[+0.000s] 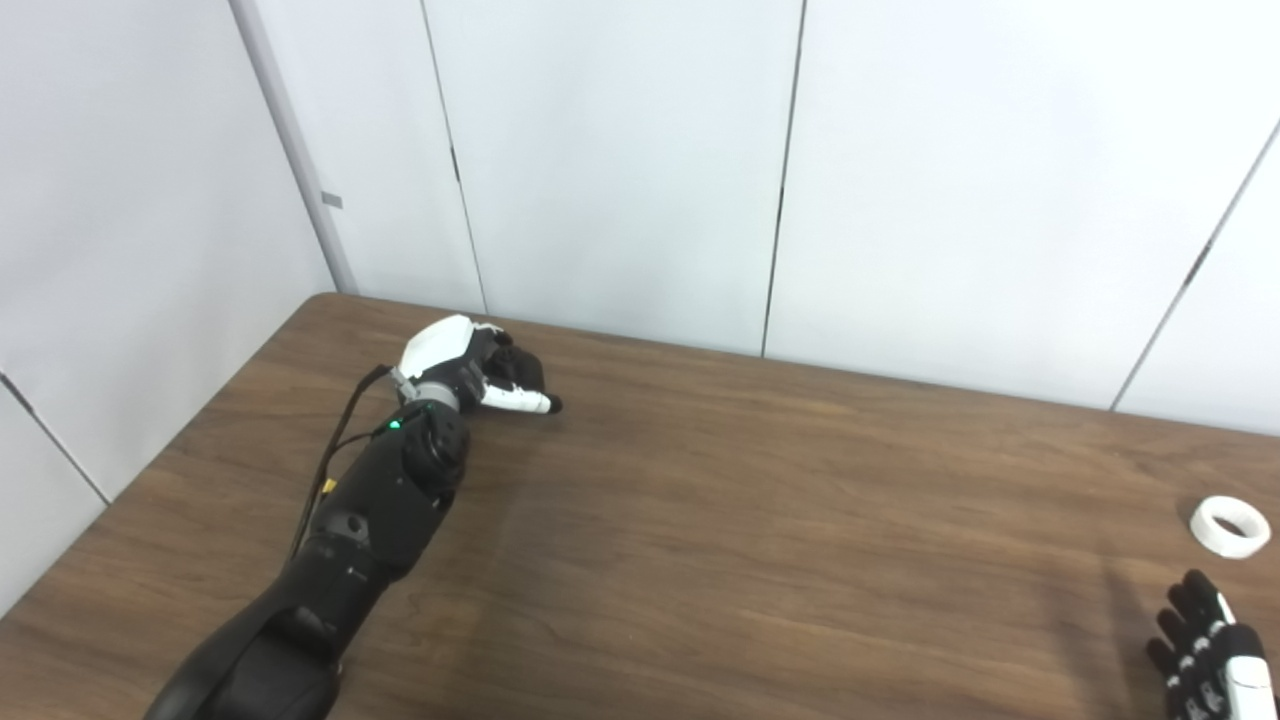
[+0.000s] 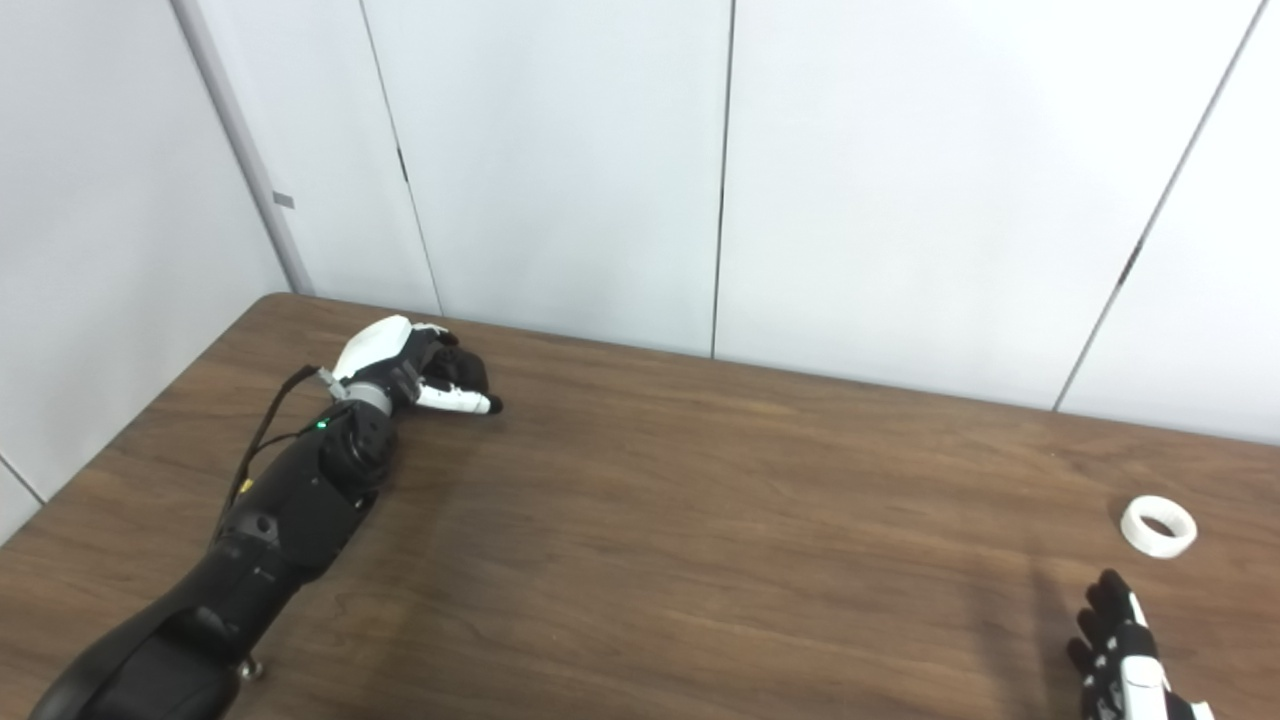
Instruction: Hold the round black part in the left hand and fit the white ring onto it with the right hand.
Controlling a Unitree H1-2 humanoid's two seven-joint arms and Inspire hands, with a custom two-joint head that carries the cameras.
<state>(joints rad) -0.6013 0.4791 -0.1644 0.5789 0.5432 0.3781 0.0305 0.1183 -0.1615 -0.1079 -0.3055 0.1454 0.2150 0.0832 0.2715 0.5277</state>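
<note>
Left hand [image 1: 478,367]: reaches to the far left part of the surface [image 1: 700,520], palm turned down, fingers [image 1: 515,400] curled inward.
Left-hand hold: a dark mass sits under the curled fingers. It may be the round black part, but black fingers against a black object cannot be told apart, so the hold cannot be confirmed.
Round black part: not visible anywhere else on the surface. Judgement: it is most likely beneath or inside the left hand.
White ring [image 2: 1158,526]: lies flat near the right edge of the surface, hole facing up, touched by nothing. This pose leaves its outer wall free for a pinch from above.
Right hand [image 2: 1125,660]: low at the lower right corner, partly cut off by the frame, fingers [image 2: 1105,592] spread and extended toward the ring, holding nothing. It is near the ring but apart from it.
Layout reason: each item lies on the side of the hand assigned to it, so neither arm crosses the other.
Stage: judged early; ring not yet picked up, fitting not begun.
</note>
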